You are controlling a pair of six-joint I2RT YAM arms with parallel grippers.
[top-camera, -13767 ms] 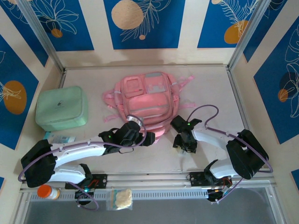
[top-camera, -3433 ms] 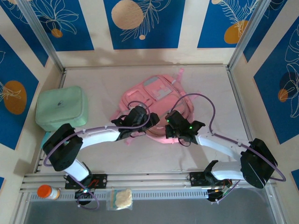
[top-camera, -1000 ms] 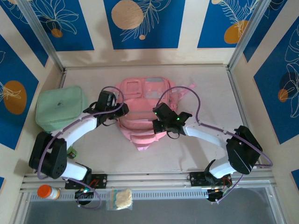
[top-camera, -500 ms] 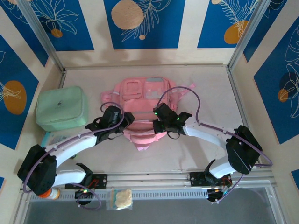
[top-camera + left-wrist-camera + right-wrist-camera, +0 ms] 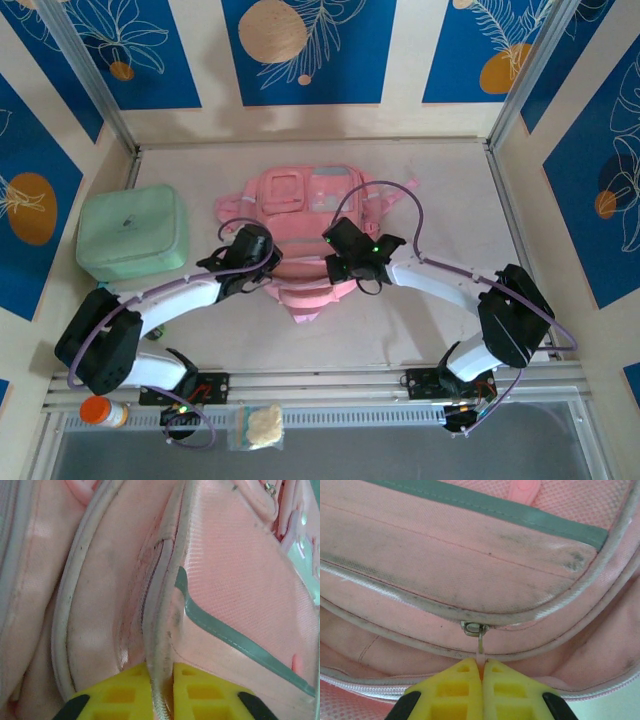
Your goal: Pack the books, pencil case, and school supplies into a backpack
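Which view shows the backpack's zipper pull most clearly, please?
Right wrist view: the zipper pull sits pinched in the shut right gripper. From above, that gripper covers it; the left wrist view gives backpack piping.

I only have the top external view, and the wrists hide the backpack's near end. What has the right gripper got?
Observer: The right gripper is shut on the thin pink zipper pull, which hangs from a metal slider on the backpack.
Operator: And the other arm?
Observer: The left gripper is shut on a pale piped edge of the backpack. The piping runs up between its yellow fingers.
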